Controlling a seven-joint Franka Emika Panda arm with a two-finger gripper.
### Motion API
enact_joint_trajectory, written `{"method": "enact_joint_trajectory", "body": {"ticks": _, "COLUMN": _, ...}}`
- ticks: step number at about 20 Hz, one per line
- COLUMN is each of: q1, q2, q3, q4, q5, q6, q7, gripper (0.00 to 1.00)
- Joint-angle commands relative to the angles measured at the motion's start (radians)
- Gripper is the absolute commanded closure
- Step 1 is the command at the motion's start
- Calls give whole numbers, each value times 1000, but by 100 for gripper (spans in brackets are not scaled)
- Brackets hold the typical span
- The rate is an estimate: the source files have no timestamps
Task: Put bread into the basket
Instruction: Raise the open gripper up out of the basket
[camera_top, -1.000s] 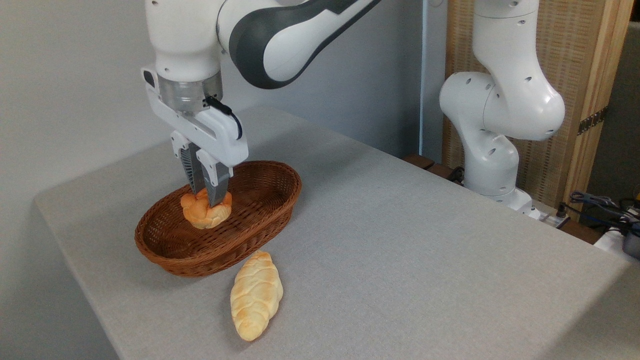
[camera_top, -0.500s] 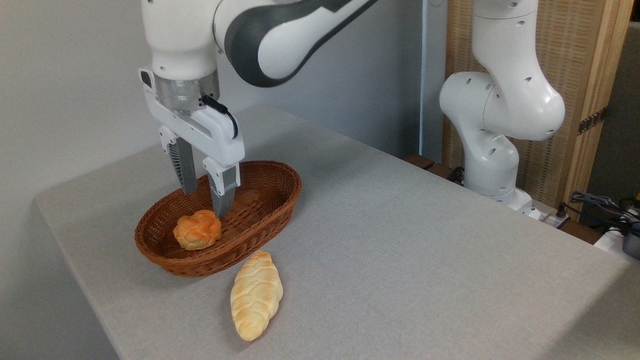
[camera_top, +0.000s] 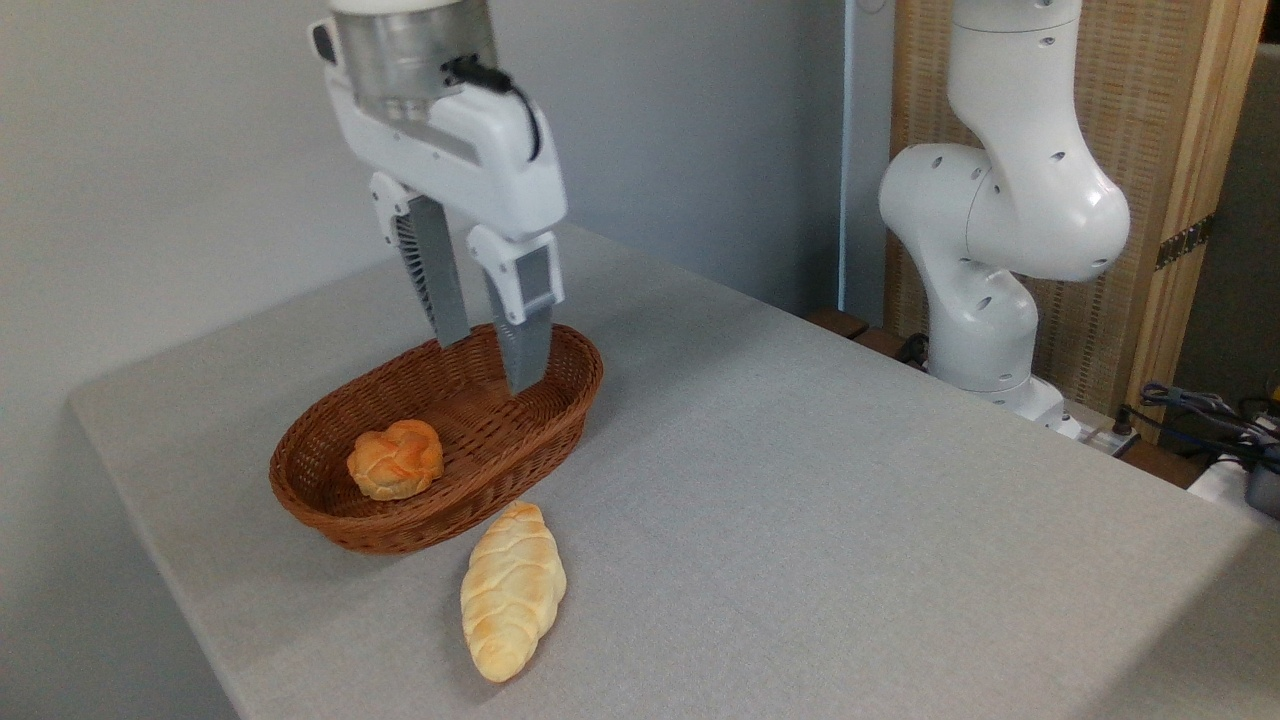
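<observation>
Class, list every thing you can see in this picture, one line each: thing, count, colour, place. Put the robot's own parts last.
bun: one, orange-golden, lying inside the basket near its left end
basket: one, brown wicker, on the table left of centre
braided loaf: one, pale yellow, on the table just in front of the basket
table: one, grey, filling most of the view
wooden screen: one, tan, behind the arm's base at right
cables: dark, at the right edge
arm: one, white, base at right
hand: one, white with grey fingers, open and empty above the basket's far end
</observation>
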Motion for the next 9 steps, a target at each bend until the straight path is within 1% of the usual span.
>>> {"method": "enact_joint_trajectory", "body": {"ticks": 1, "q1": -59, "q2": -15, "q3": 68, "q4": -1, "q5": 6, "q6": -16, "q7": 7, "gripper": 0}}
{"method": "enact_joint_trajectory", "body": {"ticks": 9, "q1": -59, "q2": -15, "q3": 60, "q4": -8, "q5": 5, "q6": -16, "q7": 9, "gripper": 0}}
